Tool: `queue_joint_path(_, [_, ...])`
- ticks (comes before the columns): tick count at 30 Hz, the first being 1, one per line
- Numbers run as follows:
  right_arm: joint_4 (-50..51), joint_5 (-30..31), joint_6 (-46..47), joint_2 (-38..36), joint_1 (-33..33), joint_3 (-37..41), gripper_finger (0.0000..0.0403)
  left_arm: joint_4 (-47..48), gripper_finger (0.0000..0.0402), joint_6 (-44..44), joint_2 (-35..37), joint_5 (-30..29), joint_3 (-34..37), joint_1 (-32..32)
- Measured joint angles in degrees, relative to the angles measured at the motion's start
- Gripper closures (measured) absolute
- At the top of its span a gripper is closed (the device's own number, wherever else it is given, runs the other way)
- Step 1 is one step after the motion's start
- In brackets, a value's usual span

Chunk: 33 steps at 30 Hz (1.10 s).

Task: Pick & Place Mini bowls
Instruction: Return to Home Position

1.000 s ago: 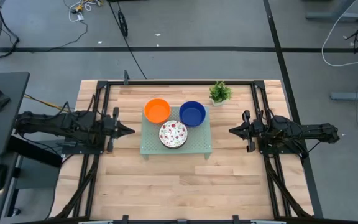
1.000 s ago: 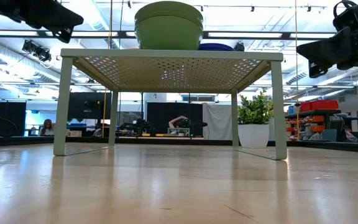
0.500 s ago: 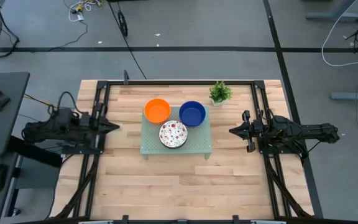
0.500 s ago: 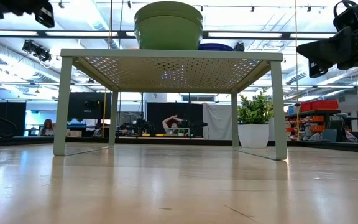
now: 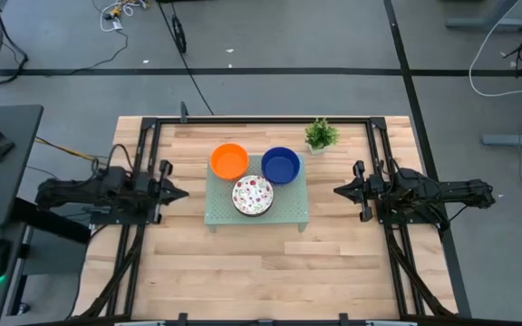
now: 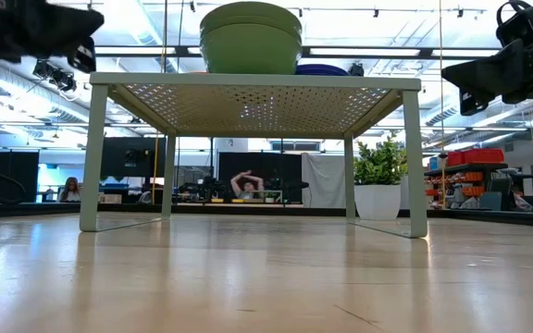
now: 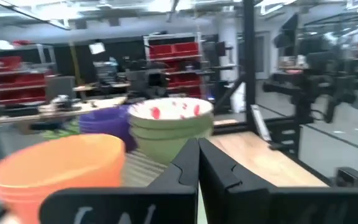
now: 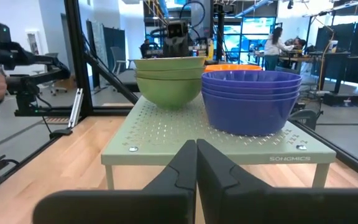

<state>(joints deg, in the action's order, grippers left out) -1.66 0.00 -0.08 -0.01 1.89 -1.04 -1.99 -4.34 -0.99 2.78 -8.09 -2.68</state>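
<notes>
Three stacks of mini bowls stand by their bases on a pale green perforated tray on legs: an orange stack, a dark blue stack, and a stack that is speckled white inside and green outside. My left gripper is shut, level and empty, left of the tray and pointing at it. My right gripper is shut and empty, right of the tray and facing it. The left wrist view has the orange stack nearest.
A small green potted plant stands at the far edge, right of the tray. Black frame rails run along both sides of the wooden table. Bare wood lies between the tray and the near edge.
My left gripper drew back toward the table's left edge and rose. It then came forward again toward the tray and sank, ending a little short of where it began. It stayed shut. The bowls and my right arm have kept still.
</notes>
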Motion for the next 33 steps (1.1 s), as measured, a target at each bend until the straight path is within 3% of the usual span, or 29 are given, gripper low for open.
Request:
queue_joint_path(5, [0.01,0.01,-0.02,0.00,0.00,0.00,0.0392,-8.94,0.0399,-0.95,0.00,-0.01,5.49,0.00])
queue_joint_path(9, [-0.01,0.01,-0.02,0.00,0.00,0.00,0.0392,-10.98,0.0399,-2.52,0.00,-0.07,7.38,0.00])
queue_joint_path(17, [-0.01,0.01,-0.02,0.00,0.00,0.04,0.0392,-9.36,0.0399,-0.83,-0.09,-1.02,7.60,0.00])
queue_joint_path(24, [-0.01,0.00,-0.02,0.00,0.00,0.04,0.0392,0.12,0.0389,-0.72,-0.13,-4.51,7.62,0.00])
queue_joint_path(33, [-0.01,0.01,-0.02,0.00,0.00,0.04,0.0392,0.48,0.0376,2.53,-1.64,-4.95,7.55,0.02])
